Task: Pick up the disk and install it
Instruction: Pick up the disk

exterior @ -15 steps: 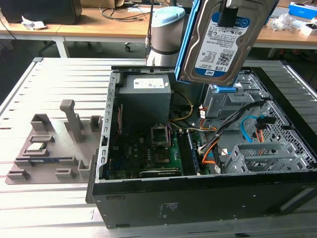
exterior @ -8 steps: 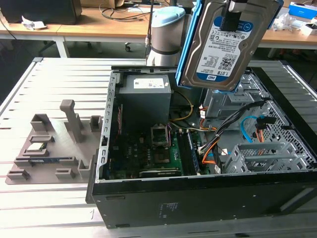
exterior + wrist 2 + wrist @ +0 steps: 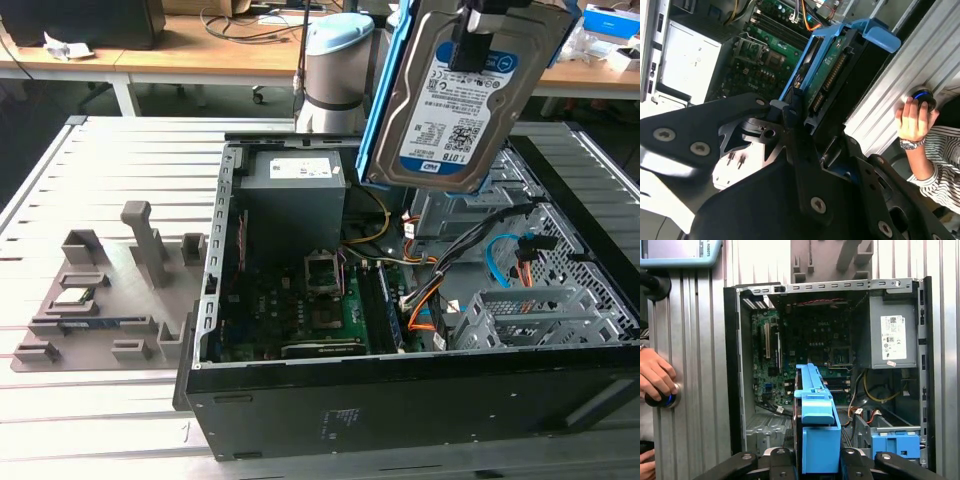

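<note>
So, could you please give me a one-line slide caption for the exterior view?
The gripper holds the disk above the open computer case, label facing the camera.

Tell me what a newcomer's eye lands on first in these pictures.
The disk, with bright blue side rails, hangs large in the exterior view, held in the jaws above the open computer case. Inside the case the green motherboard lies bare. In the first wrist view a person's hand rests on a blue-lit button beside the case.
</note>
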Robot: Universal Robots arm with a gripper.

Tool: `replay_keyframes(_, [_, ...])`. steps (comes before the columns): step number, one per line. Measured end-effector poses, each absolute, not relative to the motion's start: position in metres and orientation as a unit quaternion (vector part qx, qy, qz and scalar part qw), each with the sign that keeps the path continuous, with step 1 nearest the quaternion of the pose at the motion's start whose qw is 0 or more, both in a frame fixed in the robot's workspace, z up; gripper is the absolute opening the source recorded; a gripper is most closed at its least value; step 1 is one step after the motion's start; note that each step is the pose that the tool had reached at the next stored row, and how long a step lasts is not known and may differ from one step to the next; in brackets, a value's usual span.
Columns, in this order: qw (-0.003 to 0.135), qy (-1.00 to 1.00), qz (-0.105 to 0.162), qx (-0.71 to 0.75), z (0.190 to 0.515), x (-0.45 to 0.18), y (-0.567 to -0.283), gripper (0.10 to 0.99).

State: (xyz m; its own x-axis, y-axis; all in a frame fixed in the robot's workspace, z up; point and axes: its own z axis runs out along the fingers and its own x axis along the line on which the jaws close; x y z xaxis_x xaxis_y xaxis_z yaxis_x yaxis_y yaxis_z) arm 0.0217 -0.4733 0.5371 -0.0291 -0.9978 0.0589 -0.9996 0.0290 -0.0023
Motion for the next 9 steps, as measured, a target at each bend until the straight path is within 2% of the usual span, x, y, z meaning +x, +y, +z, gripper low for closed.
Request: replay_keyframes(9, [0.021,-0.717,0.022,0.696,0.535,0.022,-0.492,0.365])
